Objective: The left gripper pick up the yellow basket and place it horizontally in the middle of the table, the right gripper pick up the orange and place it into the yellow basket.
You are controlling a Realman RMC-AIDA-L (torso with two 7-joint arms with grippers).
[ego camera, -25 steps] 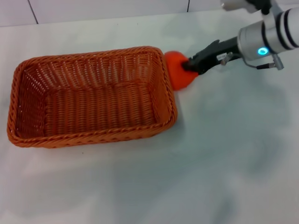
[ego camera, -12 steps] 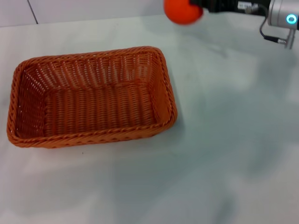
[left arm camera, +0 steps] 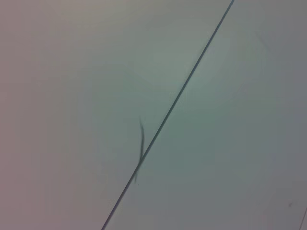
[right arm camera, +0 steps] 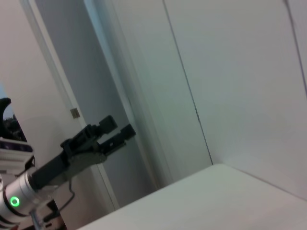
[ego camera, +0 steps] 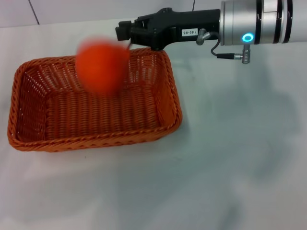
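The yellow basket [ego camera: 96, 103], an orange-brown wicker rectangle, lies lengthwise on the white table [ego camera: 230, 158], left of centre. The orange [ego camera: 100, 64] is a blurred orange blob in the air over the basket's far half, just below and left of my right gripper's tips. My right gripper [ego camera: 125, 34] reaches in from the right over the basket's far right corner; its black fingers [ego camera: 144, 29] are nearly closed and hold the orange. My left gripper [right arm camera: 118, 127] is out of the head view; it shows far off in the right wrist view, raised off to the side, with its two fingertips apart and empty.
The right arm's silver cylinder with a blue ring light [ego camera: 247, 38] spans the upper right above the table. A wall with dark seams [ego camera: 32, 12] runs along the table's far edge. The left wrist view shows only a pale surface with a dark seam [left arm camera: 168, 110].
My right gripper carried the orange up from beside the basket's right end, then left over the basket. The orange is still held by the fingers and is moving over the basket.
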